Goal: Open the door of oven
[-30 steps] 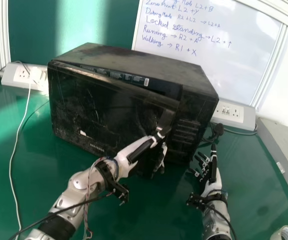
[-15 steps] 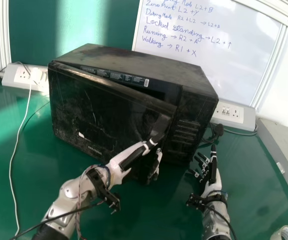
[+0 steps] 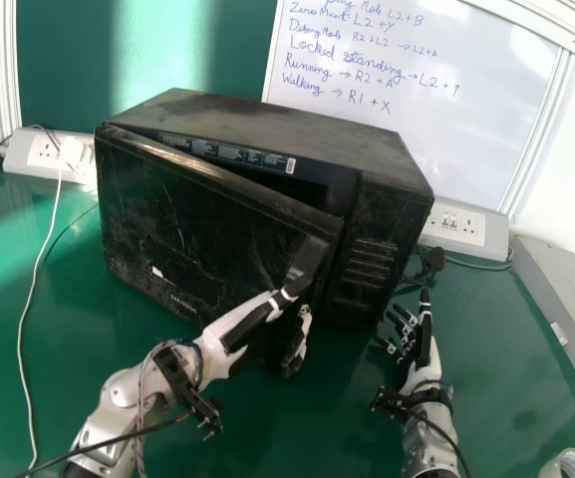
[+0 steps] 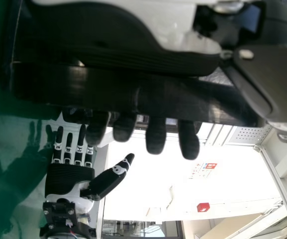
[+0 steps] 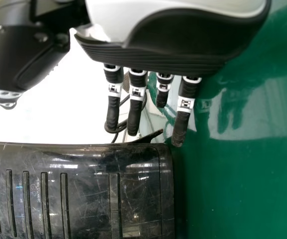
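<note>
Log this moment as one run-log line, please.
oven door: ajar | left hand: curled round door's free edge | right hand: open, right of oven | status: door partly open

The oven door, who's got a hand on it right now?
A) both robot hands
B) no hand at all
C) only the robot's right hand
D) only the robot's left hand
D: the left hand has its fingers around the free edge of the door, while the right hand is off the door.
</note>
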Robot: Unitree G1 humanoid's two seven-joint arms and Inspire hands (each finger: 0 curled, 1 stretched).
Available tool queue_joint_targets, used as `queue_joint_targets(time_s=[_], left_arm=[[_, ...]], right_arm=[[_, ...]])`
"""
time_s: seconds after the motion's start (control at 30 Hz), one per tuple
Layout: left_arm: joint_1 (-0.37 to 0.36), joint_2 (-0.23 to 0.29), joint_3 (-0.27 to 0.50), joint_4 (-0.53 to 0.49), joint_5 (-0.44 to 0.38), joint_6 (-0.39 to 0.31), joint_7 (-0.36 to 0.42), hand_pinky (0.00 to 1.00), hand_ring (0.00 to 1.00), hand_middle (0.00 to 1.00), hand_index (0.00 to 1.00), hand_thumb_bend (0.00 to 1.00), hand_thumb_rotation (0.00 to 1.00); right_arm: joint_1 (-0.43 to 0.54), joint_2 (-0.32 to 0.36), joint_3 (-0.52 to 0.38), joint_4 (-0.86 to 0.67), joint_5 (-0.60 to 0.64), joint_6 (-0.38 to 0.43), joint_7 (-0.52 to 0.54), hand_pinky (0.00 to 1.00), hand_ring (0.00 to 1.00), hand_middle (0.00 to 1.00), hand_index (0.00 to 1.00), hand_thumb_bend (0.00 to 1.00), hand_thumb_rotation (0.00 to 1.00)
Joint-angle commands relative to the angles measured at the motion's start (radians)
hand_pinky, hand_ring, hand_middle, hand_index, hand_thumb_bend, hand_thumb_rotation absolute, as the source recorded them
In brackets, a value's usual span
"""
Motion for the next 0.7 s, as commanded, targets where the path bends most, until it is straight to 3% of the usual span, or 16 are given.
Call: queue_joint_targets(time_s=[0.0, 0.17, 0.3, 0.67], left_arm=[[0.079, -0.025, 0.033, 0.007, -0.115, 0.025, 0.012, 0.00, 0.04, 0.08, 0.08, 0.80, 0.75], [0.128, -0.016, 0.034, -0.054, -0.125, 0.047, 0.004, 0.00, 0.04, 0.08, 0.08, 0.81, 0.72], [0.162, -0.001, 0.038, -0.084, -0.127, 0.017, -0.006, 0.00, 0.04, 0.08, 0.08, 0.76, 0.73], [0.252, 0.071, 0.066, -0.197, -0.173, 0.060, 0.003, 0.00, 0.04, 0.08, 0.09, 0.69, 0.70]], right_arm=[[0.057, 0.021, -0.003, 0.029, 0.002, 0.033, 0.000, 0.64, 0.75, 0.79, 0.77, 1.00, 0.89], [0.061, 0.020, -0.002, 0.029, 0.000, 0.030, -0.003, 0.64, 0.76, 0.79, 0.78, 1.00, 0.88], [0.065, 0.019, -0.002, 0.028, 0.000, 0.029, -0.004, 0.63, 0.75, 0.79, 0.77, 0.97, 0.88], [0.070, 0.018, -0.005, 0.029, -0.001, 0.029, -0.016, 0.61, 0.73, 0.77, 0.75, 0.92, 0.85]])
